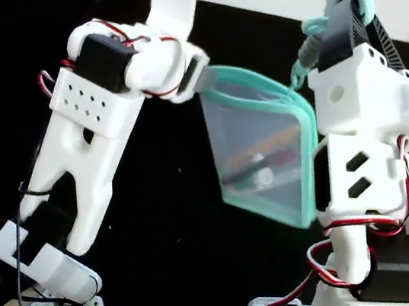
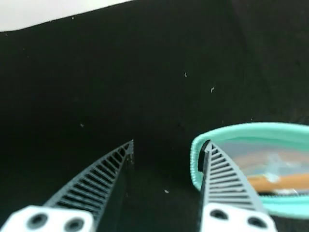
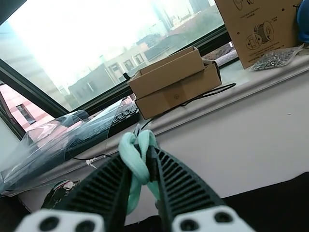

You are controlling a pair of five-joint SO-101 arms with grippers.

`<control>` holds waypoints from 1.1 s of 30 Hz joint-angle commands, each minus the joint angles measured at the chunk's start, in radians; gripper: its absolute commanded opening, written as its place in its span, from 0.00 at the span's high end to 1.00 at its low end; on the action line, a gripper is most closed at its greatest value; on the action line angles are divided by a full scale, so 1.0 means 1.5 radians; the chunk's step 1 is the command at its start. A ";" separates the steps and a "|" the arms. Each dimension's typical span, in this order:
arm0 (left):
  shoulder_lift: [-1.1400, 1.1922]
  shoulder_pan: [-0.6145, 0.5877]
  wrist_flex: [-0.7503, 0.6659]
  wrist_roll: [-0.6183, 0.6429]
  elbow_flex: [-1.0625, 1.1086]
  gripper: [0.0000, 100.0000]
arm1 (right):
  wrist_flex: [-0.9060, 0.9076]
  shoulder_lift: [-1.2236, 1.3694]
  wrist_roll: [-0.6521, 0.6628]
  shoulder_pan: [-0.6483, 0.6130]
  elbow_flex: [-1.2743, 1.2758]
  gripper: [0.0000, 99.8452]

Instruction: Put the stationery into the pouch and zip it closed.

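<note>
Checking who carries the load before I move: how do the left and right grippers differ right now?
The left gripper is open, empty, one finger inside the pouch; the right gripper is shut on the pouch's teal loop. The left gripper faces the black table; the right gripper faces a window. Both have dark ribbed fingers.
</note>
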 commanded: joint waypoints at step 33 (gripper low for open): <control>-0.143 0.105 0.077 -0.001 0.024 0.86 | 0.012 0.018 -0.010 0.007 0.011 0.99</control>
